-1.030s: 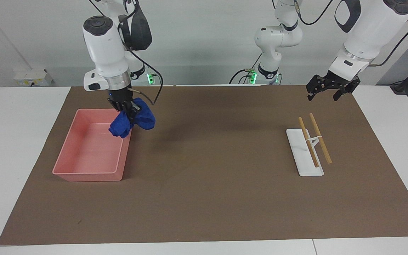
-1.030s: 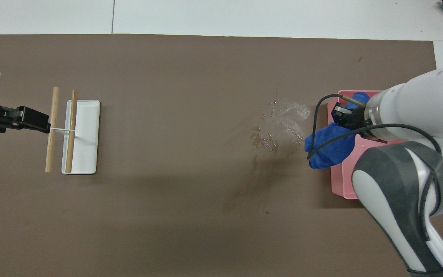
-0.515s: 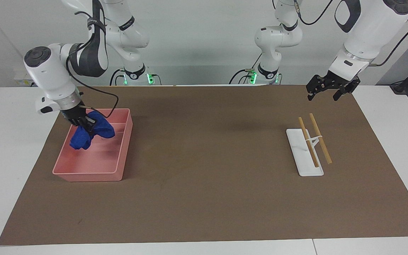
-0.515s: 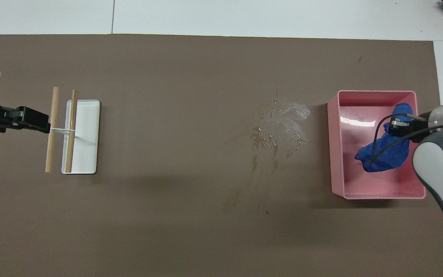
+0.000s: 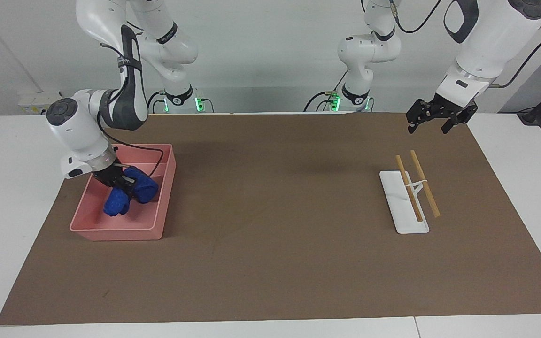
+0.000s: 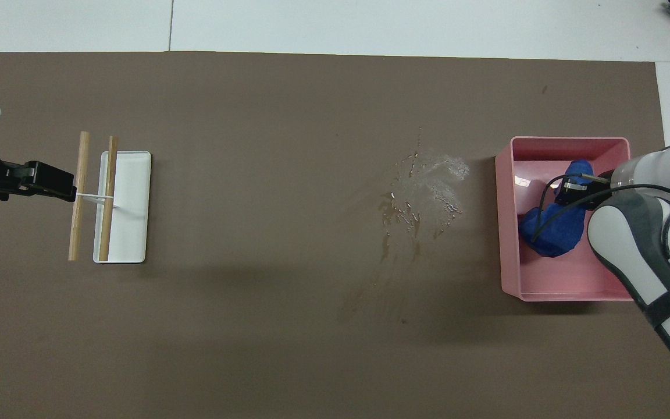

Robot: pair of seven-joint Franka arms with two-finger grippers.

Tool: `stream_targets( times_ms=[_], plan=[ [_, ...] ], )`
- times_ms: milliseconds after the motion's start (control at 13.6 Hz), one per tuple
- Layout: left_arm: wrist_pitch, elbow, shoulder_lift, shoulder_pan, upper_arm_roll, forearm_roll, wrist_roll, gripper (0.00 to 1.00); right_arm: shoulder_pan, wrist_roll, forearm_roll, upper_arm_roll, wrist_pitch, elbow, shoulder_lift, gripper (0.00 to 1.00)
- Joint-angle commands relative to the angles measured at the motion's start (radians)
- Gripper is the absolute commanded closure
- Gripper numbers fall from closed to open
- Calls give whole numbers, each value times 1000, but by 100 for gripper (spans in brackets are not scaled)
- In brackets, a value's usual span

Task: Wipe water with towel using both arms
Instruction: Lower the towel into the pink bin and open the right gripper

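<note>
The towel (image 5: 129, 195) is one small blue terry cloth, bunched into a soft lump, and it sits inside the pink tray (image 5: 155, 230) at the right arm's end of the tabletop (image 5: 270, 263). The right gripper (image 5: 122, 187) is down in the tray with its fingers opening around the upper folds of the cloth; the lower part of the bundle sags toward the tray floor, though whether it rests there I cannot tell.

It looks light and limp, with no stiffness of its own, so it should drape and fold wherever it is pinched. Terry pile grips well and is unlikely to slip from the fingers, and nothing about it is fragile. If it has taken up water it would be heavier and might drip. The best hold is a thick fold near the top of the bunch, which is where the fingers sit; for spreading it with both arms, a second hold on a loose corner would serve.

The left gripper (image 5: 435, 119) waits in the air over the tabletop at its own end, near the rack (image 5: 404, 206), with its fingers apart and nothing in them.

By count: one towel, one tray, two arms, one white rack carrying two wooden sticks (image 6: 93, 195), one brown mat (image 6: 253, 320). One patch of water (image 6: 425, 192) glistens on the mat just beside the tray, toward the middle of the tabletop, so the wiping looks unfinished.
</note>
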Motion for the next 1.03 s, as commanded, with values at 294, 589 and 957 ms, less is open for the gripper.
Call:
stream_targets(
  times_ms=[294, 589, 957],
  plan=[
    [-6, -23, -22, 8, -5, 18, 3, 0, 102, 35, 0, 10, -250, 116, -150, 1],
    [-6, -23, -22, 9, -5, 18, 3, 0, 123, 65, -15, 12, -422, 277, -180, 1],
    [-6, -23, -22, 9, -5, 18, 3, 0, 119, 57, -49, 12, -625, 477, -167, 0]
  ],
)
